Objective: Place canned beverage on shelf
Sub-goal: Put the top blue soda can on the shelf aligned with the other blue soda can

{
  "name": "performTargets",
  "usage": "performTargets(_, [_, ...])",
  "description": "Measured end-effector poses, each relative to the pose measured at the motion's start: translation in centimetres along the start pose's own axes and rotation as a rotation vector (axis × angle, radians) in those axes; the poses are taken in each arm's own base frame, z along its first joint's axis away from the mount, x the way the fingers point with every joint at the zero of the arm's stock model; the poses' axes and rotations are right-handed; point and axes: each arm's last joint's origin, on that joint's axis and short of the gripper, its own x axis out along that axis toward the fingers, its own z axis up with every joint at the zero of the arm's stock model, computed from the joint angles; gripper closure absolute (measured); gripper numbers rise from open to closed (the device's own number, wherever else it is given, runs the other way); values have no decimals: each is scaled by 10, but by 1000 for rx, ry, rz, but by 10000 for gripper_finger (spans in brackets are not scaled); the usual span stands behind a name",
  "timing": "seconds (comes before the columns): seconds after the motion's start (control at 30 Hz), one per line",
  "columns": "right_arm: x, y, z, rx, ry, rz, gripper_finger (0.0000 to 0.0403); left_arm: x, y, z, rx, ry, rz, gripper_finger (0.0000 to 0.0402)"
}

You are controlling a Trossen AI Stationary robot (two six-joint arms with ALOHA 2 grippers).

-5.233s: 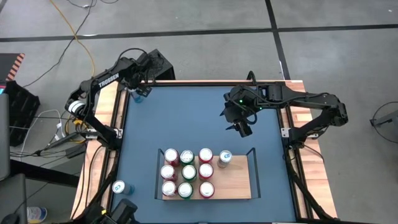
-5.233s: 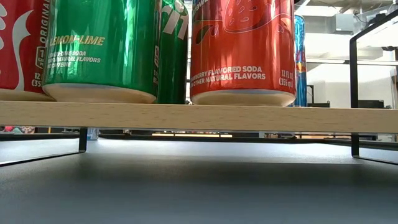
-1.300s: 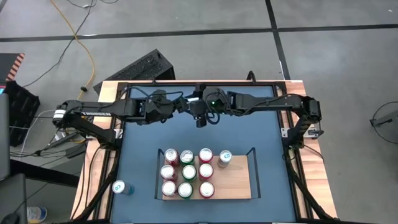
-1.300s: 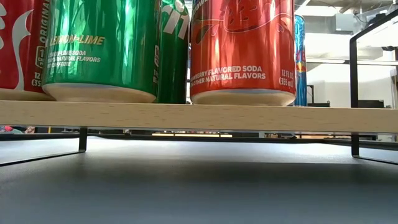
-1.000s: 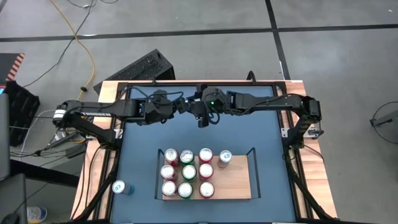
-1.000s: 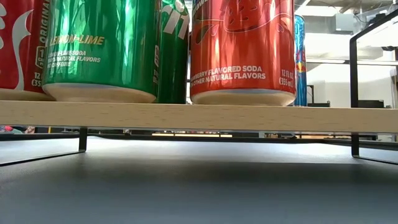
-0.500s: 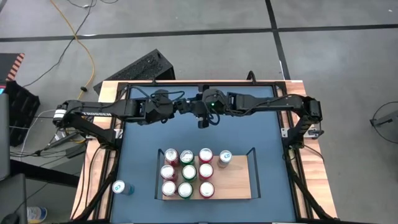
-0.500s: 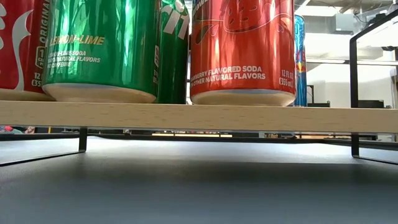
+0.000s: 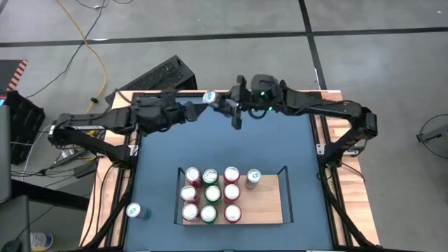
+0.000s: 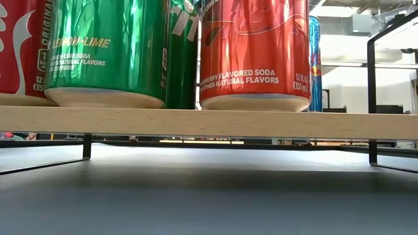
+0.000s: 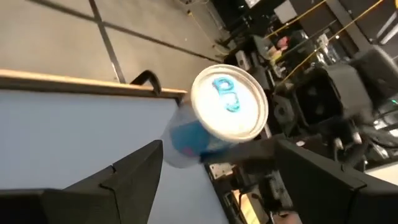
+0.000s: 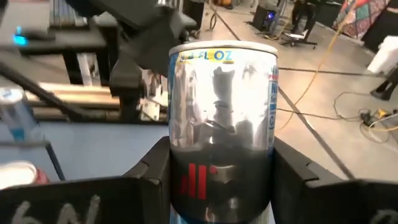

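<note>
Can handed over above the tabletop's far edge

Right tool [image 9: 222, 106] pinches the blue can [image 9: 209, 97]; left tool [image 9: 194, 110] stands spread beside it, shelf [image 9: 268, 204] well apart.

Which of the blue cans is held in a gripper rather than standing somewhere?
The blue can at the table's far edge, clamped by the right gripper; the others stand on the shelf and the table's near-left corner.

Both arms stretched inward at the table's far edge, left gripper [image 9: 187, 110] jaws spread, right gripper [image 9: 222, 105] jaws clamped.
</note>
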Motion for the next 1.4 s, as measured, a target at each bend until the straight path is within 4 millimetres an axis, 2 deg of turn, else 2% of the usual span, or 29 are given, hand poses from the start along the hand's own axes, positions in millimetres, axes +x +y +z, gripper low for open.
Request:
performTargets(0.1, [-11, -7, 6, 69, -32, 63, 233, -11, -1, 9, 17, -32, -13, 107])
performTargets(0.27, [-41, -1, 26, 99, -119, 120, 233, -27, -3, 19, 56, -63, -41, 107])
performTargets(0.4, [-80, 16, 40, 102, -226, 164, 233, -36, -5, 22, 77, -88, -45, 106])
performTargets(0.53, [-133, 31, 52, 139, -330, 226, 229, -38, -5, 22, 82, -104, -38, 106])
performTargets(0.67, [-184, 49, 50, 192, -417, 249, 223, -36, -5, 19, 88, -86, -42, 106])
performTargets(0.8, [-214, 72, 31, 233, -426, 263, 229, -35, -5, 19, 91, -81, -42, 106])
performTargets(0.97, [-227, 115, 1, 341, -542, 298, 228, -43, -5, 25, 111, -95, -57, 106])
performTargets(1.13, [-228, 172, -44, 424, -599, 126, 228, -57, -4, 36, 103, -116, -86, 106])
performTargets(1.27, [-220, 213, -74, 478, -548, -44, 228, -70, -1, 43, 102, -90, -115, 106])
performTargets(1.4, [-203, 242, -86, 491, -559, -94, 228, -75, 4, 45, 117, -63, -104, 106])
